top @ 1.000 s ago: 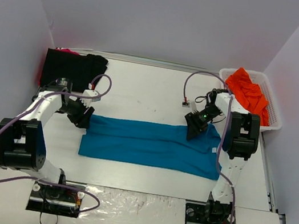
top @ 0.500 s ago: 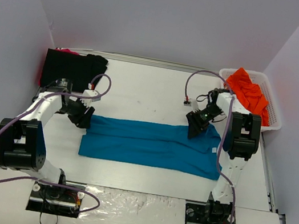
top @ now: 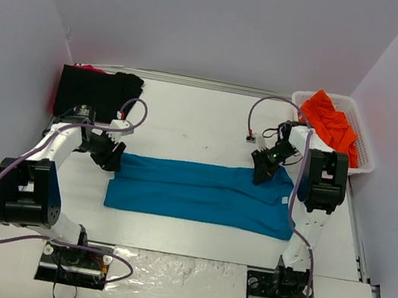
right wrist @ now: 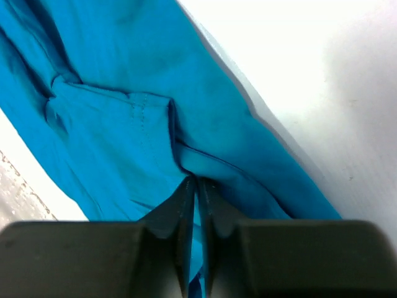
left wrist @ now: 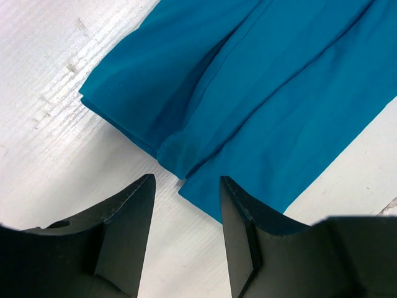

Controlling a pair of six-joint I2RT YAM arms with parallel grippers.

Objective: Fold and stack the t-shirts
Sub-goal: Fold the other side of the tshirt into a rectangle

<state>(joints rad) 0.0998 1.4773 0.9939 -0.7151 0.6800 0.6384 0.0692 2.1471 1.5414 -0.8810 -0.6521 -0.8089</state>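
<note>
The teal t-shirt [top: 199, 191] lies mid-worktop [top: 188, 124] as a long, smooth folded band with stitched, layered hems and soft creases. At its far right corner the right tool [right wrist: 197, 181] is pressed together, pinching a ridge of the cloth. How much fabric sits between the dark fingers is hidden. The left tool [left wrist: 185, 185] stands spread over the band's far left corner, gripping nothing. The black t-shirt [top: 98, 89], far left, shows no readable folds. The orange t-shirt [top: 331, 122] lies crumpled in the white slotted basket [top: 367, 157].
</note>
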